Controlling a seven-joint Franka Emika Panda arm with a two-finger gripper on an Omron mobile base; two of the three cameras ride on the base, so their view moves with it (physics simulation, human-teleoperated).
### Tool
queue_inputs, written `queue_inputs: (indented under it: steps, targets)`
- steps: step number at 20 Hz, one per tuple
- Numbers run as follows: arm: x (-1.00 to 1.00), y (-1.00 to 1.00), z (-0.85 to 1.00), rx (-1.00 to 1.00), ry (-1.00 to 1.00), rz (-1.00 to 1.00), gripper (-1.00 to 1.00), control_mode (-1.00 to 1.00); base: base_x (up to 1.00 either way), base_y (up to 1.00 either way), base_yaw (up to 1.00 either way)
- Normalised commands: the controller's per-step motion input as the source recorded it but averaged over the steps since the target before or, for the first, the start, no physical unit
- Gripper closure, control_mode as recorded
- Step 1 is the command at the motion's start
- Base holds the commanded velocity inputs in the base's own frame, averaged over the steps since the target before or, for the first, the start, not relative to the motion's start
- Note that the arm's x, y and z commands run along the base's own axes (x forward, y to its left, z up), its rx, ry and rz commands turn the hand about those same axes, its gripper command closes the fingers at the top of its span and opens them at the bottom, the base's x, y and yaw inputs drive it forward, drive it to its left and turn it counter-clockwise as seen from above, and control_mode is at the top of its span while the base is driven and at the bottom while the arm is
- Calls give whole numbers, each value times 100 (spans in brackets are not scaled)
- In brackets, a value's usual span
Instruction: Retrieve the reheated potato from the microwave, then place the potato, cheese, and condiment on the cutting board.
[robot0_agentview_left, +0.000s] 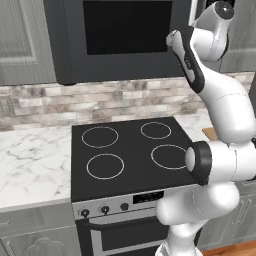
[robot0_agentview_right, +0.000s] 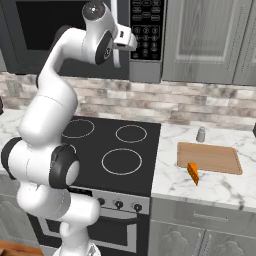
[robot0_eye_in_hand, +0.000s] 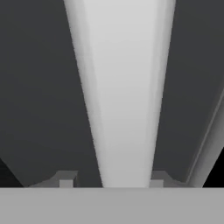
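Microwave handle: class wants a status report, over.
Gripper astride the microwave handle, fingers either side. Door shut, potato unseen. Cheese and shaker off the cutting board. Nothing in the way.

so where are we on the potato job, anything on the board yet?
Nothing done: the cutting board is bare, the cheese lies at its front edge on the counter, the condiment stands behind it. In hand: the gripper straddles the microwave handle, door shut. Left: open, fetch potato, load all three.
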Motion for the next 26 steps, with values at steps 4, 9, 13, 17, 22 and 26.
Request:
queue_inputs:
  steps: [4, 9, 13, 17, 22, 26]
  targets:
    - [27, 53, -25, 0, -27, 0, 100, -100, 0, 0, 0]
    - [22, 55, -19, 0, -18, 0, 100, -100, 0, 0, 0]
    - [-33, 42, -2, 1, 0, 11, 100, -100, 0, 0, 0]
    - [-70, 43, 0, 0, 4, 12, 100, -100, 0, 0, 0]
    - [-78, 37, 0, 0, 13, 9, 100, -100, 0, 0, 0]
    - [-81, 34, 0, 0, 6, 3, 100, -100, 0, 0, 0]
